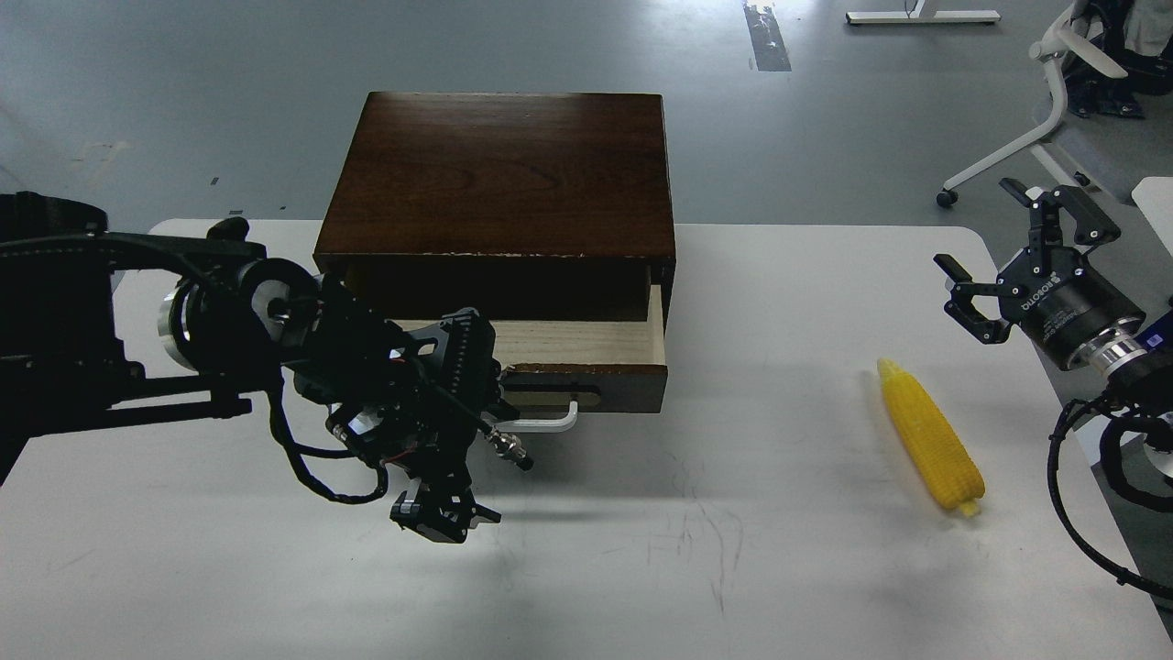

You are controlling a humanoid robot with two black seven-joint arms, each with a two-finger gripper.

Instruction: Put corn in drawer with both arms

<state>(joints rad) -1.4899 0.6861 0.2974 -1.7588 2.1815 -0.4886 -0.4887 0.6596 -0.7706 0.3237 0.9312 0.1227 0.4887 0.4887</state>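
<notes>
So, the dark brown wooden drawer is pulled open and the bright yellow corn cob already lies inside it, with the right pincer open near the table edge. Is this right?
Not quite. In the head view the bright yellow corn cob lies on the white table, to the right of the dark brown wooden drawer, not inside it. The drawer is indeed pulled open, and the right pincer is open near the table edge.
</notes>
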